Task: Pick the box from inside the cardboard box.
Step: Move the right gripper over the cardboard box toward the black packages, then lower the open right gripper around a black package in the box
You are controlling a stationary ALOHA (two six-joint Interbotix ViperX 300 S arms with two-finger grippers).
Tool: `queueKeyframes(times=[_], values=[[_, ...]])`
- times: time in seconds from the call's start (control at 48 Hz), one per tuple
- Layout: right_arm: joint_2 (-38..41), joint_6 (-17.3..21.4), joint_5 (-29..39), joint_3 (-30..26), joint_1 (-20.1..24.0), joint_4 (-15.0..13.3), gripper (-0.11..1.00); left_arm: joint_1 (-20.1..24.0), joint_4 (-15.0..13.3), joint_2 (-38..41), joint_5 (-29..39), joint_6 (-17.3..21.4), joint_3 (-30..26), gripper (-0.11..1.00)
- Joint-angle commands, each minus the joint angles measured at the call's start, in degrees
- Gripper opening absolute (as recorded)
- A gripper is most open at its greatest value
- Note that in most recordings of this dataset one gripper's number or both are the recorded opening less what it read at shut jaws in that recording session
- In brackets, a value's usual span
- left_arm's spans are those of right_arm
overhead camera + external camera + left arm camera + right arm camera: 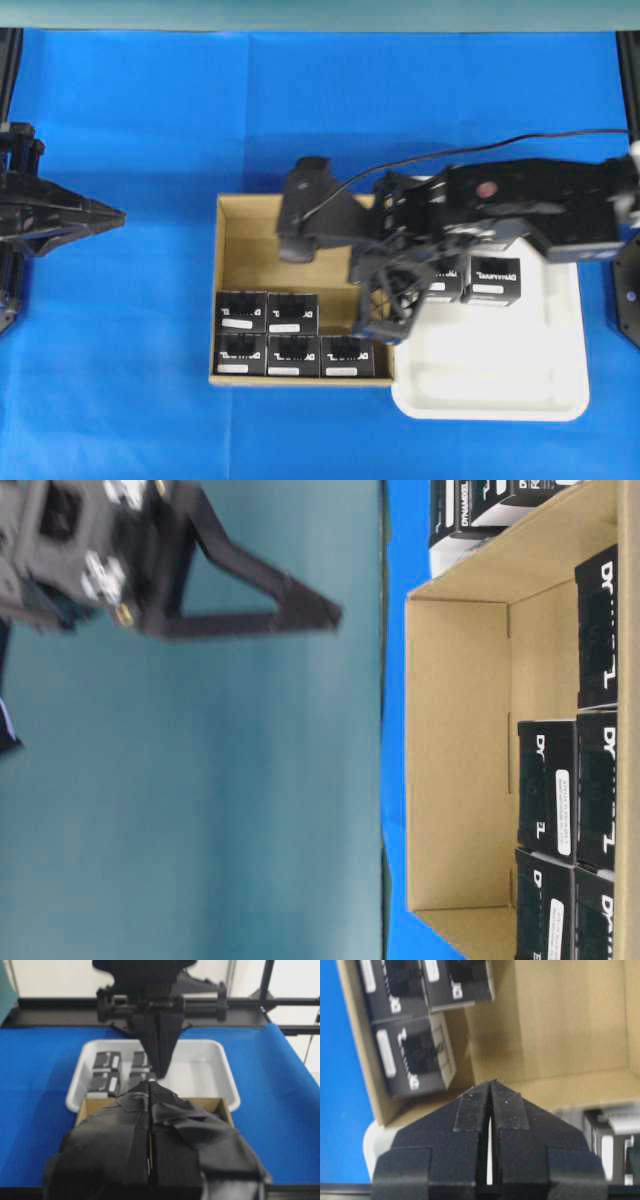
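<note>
The cardboard box point(250, 240), shallow tan corrugated board, sits mid-frame on the blue surface point(120, 400) in the overhead view, with five glossy black boxes point(292, 312) along its lower edge and more in the rounded white plastic tray point(500, 390) to its right. The right claw point(490, 1091), fingers pressed together and gripping nothing, hangs over the carton's right rim. The overhead and left wrist views show the left claw point(150, 1091) clenched and empty.

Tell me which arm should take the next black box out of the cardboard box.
Right. Its shut tool hangs over the cardboard box beside the black boxes; the left tool sits well off to the side.
</note>
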Motion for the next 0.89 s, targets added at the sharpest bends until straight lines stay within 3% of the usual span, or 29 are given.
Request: queueKeyframes(times=[0.0,0.25,0.375,0.458,0.687,0.77,0.874], values=[[1.8,-0.8,0.1,-2.0,0.3,-0.1,0.01,0.1,0.1,0.3,-0.3,-0.1,-1.5,-0.06],[5.4,-5.5,1.0,-5.9,0.2,0.2,0.04,0.0,0.1,0.3,0.8,-0.3,-1.6,-0.06],[7.2,-6.9,1.1,-7.2,0.2,0.4,0.12,-0.2,0.1,0.3,1.6,-0.3,-1.9,-0.06],[8.4,-7.7,1.1,-8.3,0.2,0.4,0.27,-0.3,0.1,0.3,2.0,-0.2,-2.1,-0.06],[12.0,-10.7,0.5,-10.3,0.1,0.1,0.9,-0.6,0.1,0.5,2.9,-0.3,-2.1,-0.06],[13.3,-11.3,-0.2,-10.6,0.0,0.1,0.99,-1.0,0.1,0.7,3.8,-0.3,-2.1,-0.06],[14.8,-11.4,-1.8,-11.3,0.0,0.1,0.99,-1.0,0.1,0.7,5.3,-0.3,-2.1,-0.06]])
